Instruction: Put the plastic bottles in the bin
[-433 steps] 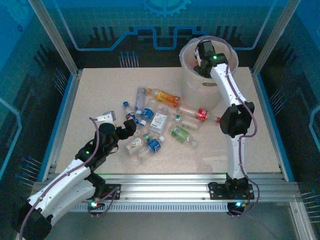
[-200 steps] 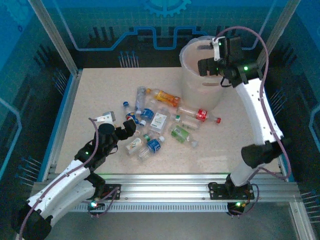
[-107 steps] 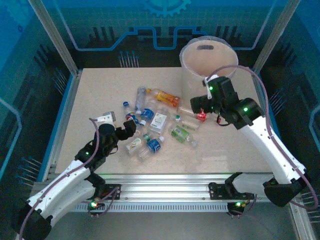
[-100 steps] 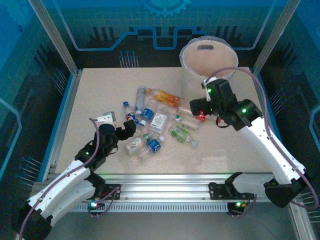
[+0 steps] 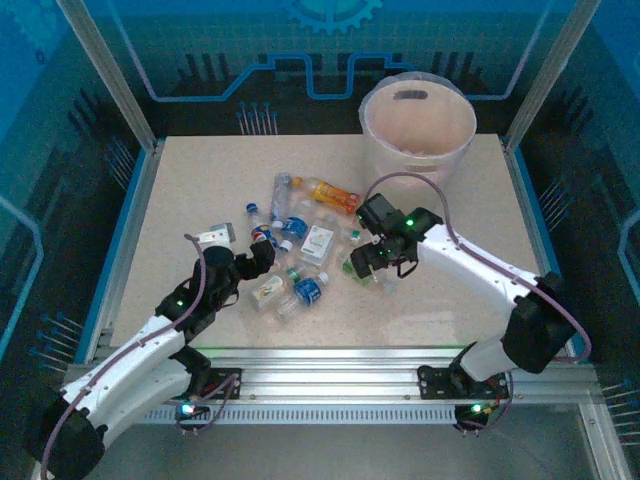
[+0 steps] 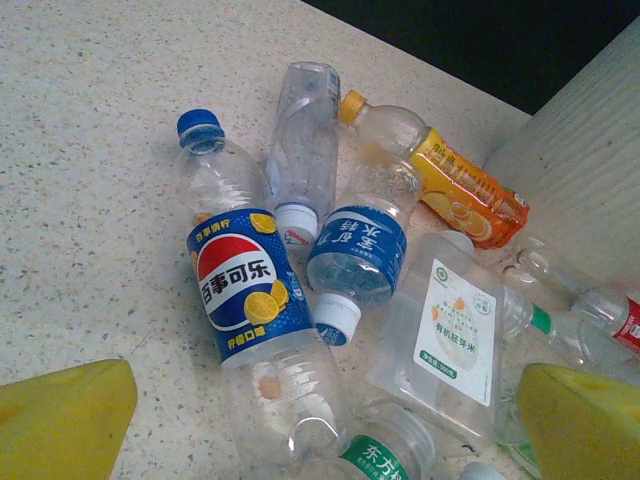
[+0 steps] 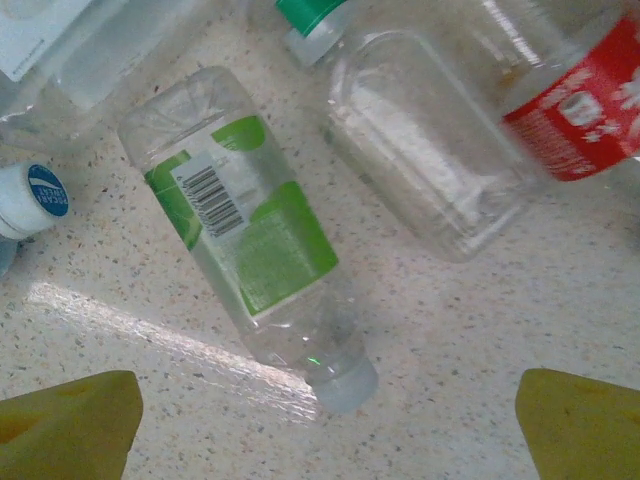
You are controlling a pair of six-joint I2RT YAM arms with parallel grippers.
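So, looking down from the top camera: got a heap of plastic bottles (image 5: 310,235) lying on their sides mid-frame on the speckled tabletop (image 5: 200,200), jumbled together. Got the bin (image 5: 445,165) standing upright at the upper right of the frame, just beyond the heap's right end.

Got the left gripper (image 5: 262,256) sitting low at the heap's lower-left edge, jaws wide open, nothing clamped. Through its wrist camera: yellow fingers (image 6: 60,420) poking in at both bottom corners. Above them, a Pepsi bottle (image 6: 250,290) with a blue cap left of centre, and a blue-label bottle (image 6: 360,250) touching it on the right. Then a bare clear bottle (image 6: 305,140) above those 2, an orange-label bottle (image 6: 460,190) toward the upper right, and a flat white-label bottle (image 6: 450,330) at the lower right. Pale wall of the bin at the right edge too.

Got the right gripper (image 5: 363,266) down over the heap's right edge, jaws spread wide as well, gripping nothing. Through its wrist camera: yellow fingers (image 7: 60,425) at both bottom corners, hovering above a green-label bottle (image 7: 255,230) lying diagonally mid-frame, cap end toward the bottom, barcode up. Just beside it at the upper right, a clear bottle with a green cap (image 7: 420,150); in the top right corner, a red-label bottle (image 7: 580,100).
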